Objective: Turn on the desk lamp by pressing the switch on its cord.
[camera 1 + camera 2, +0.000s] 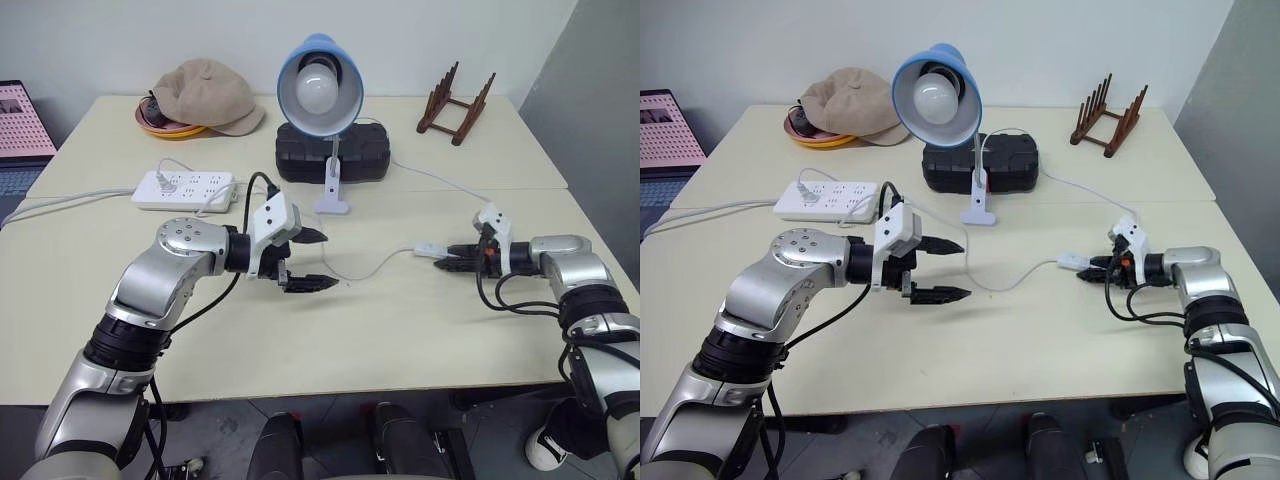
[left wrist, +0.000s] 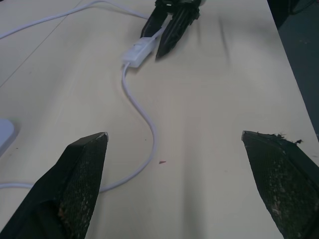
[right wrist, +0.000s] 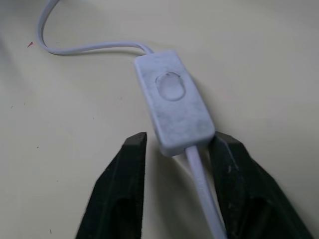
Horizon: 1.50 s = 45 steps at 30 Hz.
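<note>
**Cream tabletop, white wall behind**

Two pale tabletops (image 1: pixel 300 340) butt together under a white wall. One desk lamp (image 1: pixel 320 90) stands mid-table, its blue shade facing the robot. One cord (image 2: pixel 142 112) snakes to one switch (image 3: pixel 174 99), lying lengthwise left to right, right of the lamp. Right end effector (image 1: pixel 447 258) has its fingers narrowly parted, straddling the switch's end and cord. Left end effector (image 1: pixel 320 260) gapes wide, empty. One power strip (image 1: pixel 185 188), one cap (image 1: pixel 205 95), one wooden rack (image 1: pixel 455 100).
</note>
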Each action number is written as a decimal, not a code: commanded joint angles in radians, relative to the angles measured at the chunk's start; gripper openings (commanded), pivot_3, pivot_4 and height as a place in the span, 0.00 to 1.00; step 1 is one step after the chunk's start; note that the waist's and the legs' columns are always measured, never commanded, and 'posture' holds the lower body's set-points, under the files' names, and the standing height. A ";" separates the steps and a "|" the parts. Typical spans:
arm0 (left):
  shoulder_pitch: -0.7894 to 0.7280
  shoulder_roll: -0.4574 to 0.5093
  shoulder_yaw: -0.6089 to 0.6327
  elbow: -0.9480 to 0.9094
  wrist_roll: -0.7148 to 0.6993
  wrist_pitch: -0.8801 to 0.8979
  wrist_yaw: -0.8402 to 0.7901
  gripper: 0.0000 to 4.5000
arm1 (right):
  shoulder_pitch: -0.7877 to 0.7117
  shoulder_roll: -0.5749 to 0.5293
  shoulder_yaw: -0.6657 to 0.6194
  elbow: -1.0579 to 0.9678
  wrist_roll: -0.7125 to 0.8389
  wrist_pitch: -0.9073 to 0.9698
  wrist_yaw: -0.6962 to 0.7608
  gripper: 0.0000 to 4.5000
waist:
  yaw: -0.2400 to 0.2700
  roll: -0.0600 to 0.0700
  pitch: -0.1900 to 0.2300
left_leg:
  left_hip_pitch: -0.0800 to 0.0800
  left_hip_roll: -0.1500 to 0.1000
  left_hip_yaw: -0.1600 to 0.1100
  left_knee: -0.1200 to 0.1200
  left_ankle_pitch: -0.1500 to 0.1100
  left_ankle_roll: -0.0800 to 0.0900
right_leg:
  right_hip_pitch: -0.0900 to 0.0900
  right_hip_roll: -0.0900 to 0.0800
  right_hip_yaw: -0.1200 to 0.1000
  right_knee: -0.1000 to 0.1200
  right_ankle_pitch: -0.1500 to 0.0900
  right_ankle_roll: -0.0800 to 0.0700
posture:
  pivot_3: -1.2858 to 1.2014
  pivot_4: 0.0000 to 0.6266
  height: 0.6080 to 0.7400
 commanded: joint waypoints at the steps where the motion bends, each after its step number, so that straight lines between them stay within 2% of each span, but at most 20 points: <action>1: 0.005 0.002 0.036 -0.045 -0.016 0.000 0.003 1.00 | -0.034 0.000 -0.035 -0.005 0.014 0.010 0.018 0.21 | -0.001 0.000 0.000 | 0.000 0.000 0.000 0.000 0.000 0.000 | 0.000 0.000 0.000 0.000 0.000 0.000 | 0.52 0.24 1.00; 4: 0.030 0.007 0.040 -0.068 -0.026 0.014 0.002 1.00 | -0.030 0.001 -0.042 -0.032 0.022 0.031 0.032 0.04 | 0.000 0.000 0.000 | 0.000 0.000 0.000 0.000 0.000 0.000 | 0.000 0.000 0.000 0.000 0.000 0.000 | 0.52 0.24 1.00; 5: 0.039 0.008 0.046 -0.077 -0.033 0.025 0.004 1.00 | -0.027 0.002 -0.044 -0.048 0.025 0.034 0.033 0.01 | 0.000 0.000 0.000 | 0.000 0.000 0.000 0.000 0.000 0.000 | 0.000 0.000 0.000 0.000 0.000 -0.001 | 0.52 0.24 1.00; 10: 0.122 0.011 0.107 -0.170 -0.122 0.135 0.042 1.00 | 0.013 0.014 -0.057 -0.225 0.068 0.118 0.027 0.01 | -0.003 0.000 0.000 | 0.000 0.000 0.000 0.000 0.000 0.000 | 0.000 0.000 0.000 0.001 0.000 -0.001 | 0.52 0.24 1.00; 15: 0.193 0.031 0.137 -0.226 -0.131 0.152 0.077 1.00 | 0.088 -0.013 -0.025 -0.338 0.047 0.167 0.034 0.01 | 0.001 0.000 0.000 | 0.000 0.000 -0.001 0.000 0.000 0.000 | 0.000 0.000 -0.001 0.001 0.000 0.000 | 0.52 0.24 1.00; 22: 0.172 0.040 0.149 -0.213 -0.130 0.149 0.083 1.00 | 0.124 -0.068 0.016 -0.325 0.010 0.136 0.087 0.38 | 0.004 0.000 0.000 | 0.000 0.000 -0.001 0.002 0.000 0.000 | 0.000 0.000 0.000 0.001 0.000 0.000 | 0.52 0.24 1.00; 30: 0.138 0.039 0.137 -0.175 -0.120 0.130 0.074 1.00 | 0.087 -0.025 -0.007 -0.322 0.032 0.191 0.047 0.85 | -0.002 0.000 0.000 | 0.001 0.000 -0.001 0.001 0.000 0.000 | 0.000 0.000 0.000 0.001 0.000 0.000 | 0.52 0.24 1.00; 33: 0.119 0.034 0.126 -0.163 -0.118 0.125 0.070 1.00 | 0.054 0.008 -0.012 -0.295 0.036 0.212 0.035 0.99 | -0.004 0.000 0.000 | 0.001 0.000 -0.001 0.001 0.000 0.000 | 0.000 0.000 0.000 0.001 0.000 0.000 | 0.52 0.24 1.00; 40: 0.106 0.034 0.120 -0.160 -0.119 0.125 0.063 1.00 | -0.027 0.075 -0.013 -0.195 0.020 0.191 -0.003 0.99 | -0.001 0.000 0.000 | 0.000 0.000 -0.001 0.001 0.000 0.000 | 0.000 0.000 0.000 0.001 0.000 0.000 | 0.52 0.24 1.00; 45: 0.106 0.045 0.129 -0.169 -0.126 0.135 0.058 1.00 | -0.039 0.083 -0.008 -0.167 0.012 0.172 0.007 0.99 | 0.000 0.000 0.000 | 0.000 0.000 -0.001 0.001 0.000 0.000 | 0.000 0.000 -0.001 0.001 0.001 -0.001 | 0.52 0.24 1.00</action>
